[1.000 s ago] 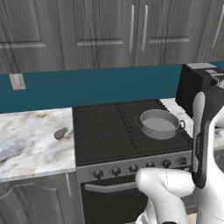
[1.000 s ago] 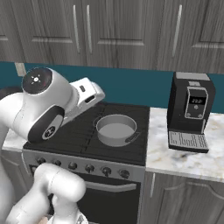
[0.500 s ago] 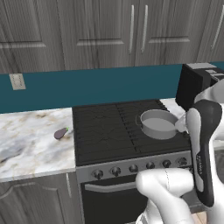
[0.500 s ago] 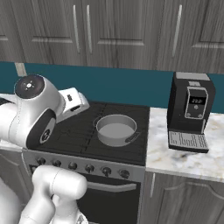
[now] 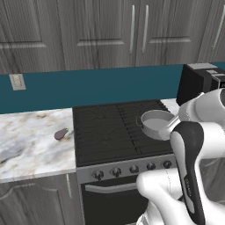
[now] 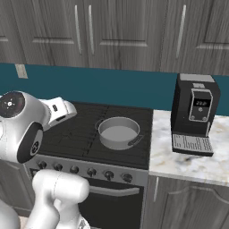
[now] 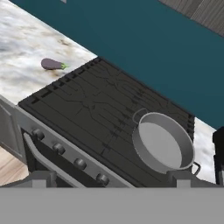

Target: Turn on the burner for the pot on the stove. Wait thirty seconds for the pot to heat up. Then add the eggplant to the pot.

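Grey metal, round and shallow, the pot [image 5: 157, 123] sits lidless on the right side of the stove [image 5: 114, 132], at centre-right of the left base view and centre of the right base view [image 6: 118, 132]; its inside looks bare. In my hand view the pot [image 7: 163, 142] lies at lower right, one loop handle toward the grate, the other toward the frame's bottom edge. It rests on the burner [image 7: 144, 113], a black cast-iron grate section like its neighbours.

Well apart from the pot, the eggplant [image 5: 60, 134] lies on the marble worktop [image 5: 30, 140] just left of the stove, small, dark purple, with a green stem cap; in the hand view it is at upper left [image 7: 52, 64].

My end effector [image 7: 109, 177] has its two finger tips spread wide at the bottom of the hand view, with nothing between them.

Dark round knobs [image 6: 91, 171] line the stove's steel front above a bar-handled oven door. A black coffee machine [image 6: 195, 114] stands on the worktop at right. Behind runs a teal wall under grey wood cabinets [image 5: 110, 30].
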